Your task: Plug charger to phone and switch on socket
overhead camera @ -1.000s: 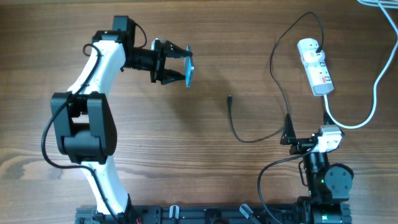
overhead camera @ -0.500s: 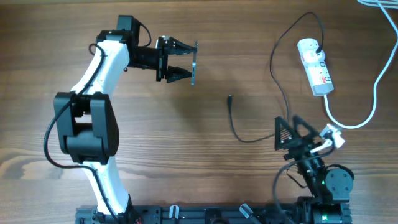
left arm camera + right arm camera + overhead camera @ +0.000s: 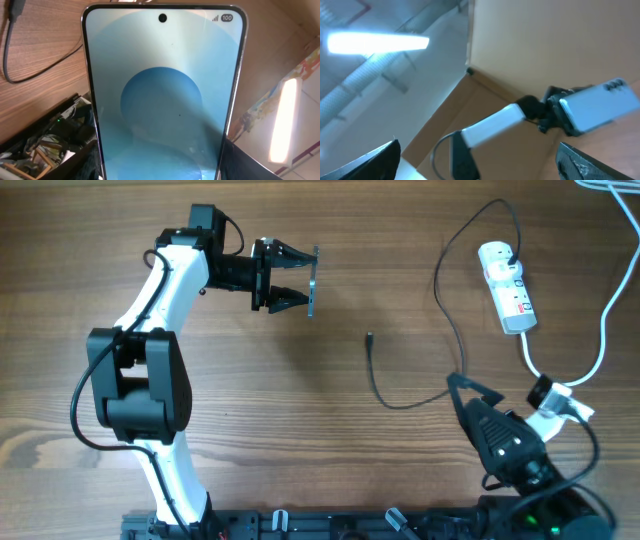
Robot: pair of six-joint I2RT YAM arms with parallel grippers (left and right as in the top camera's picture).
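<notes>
My left gripper (image 3: 298, 281) is shut on the phone (image 3: 312, 283) and holds it on edge above the table at the upper left. The phone's teal-blue screen (image 3: 162, 90) fills the left wrist view, with a black finger on each side edge. The charger's connector tip (image 3: 370, 337) lies free mid-table; its thin black cable (image 3: 440, 290) loops round to the black plug (image 3: 515, 254) in the white socket (image 3: 507, 288) at the upper right. The tip also shows in the left wrist view (image 3: 17, 7). My right gripper (image 3: 472, 390) is open and empty, tilted up, beside the cable's low loop. Its fingers (image 3: 375, 160) stand wide apart.
A thick white cord (image 3: 603, 330) runs from the socket toward the right edge and curves back near my right arm. The right wrist view shows the left arm (image 3: 492, 125) holding the phone's pale back (image 3: 600, 107) across the table, under a ceiling light.
My right arm has swung out and tilted its gripper up, keeping it open near the cable loop. My left gripper lifted the phone slightly up and right, then held still.
</notes>
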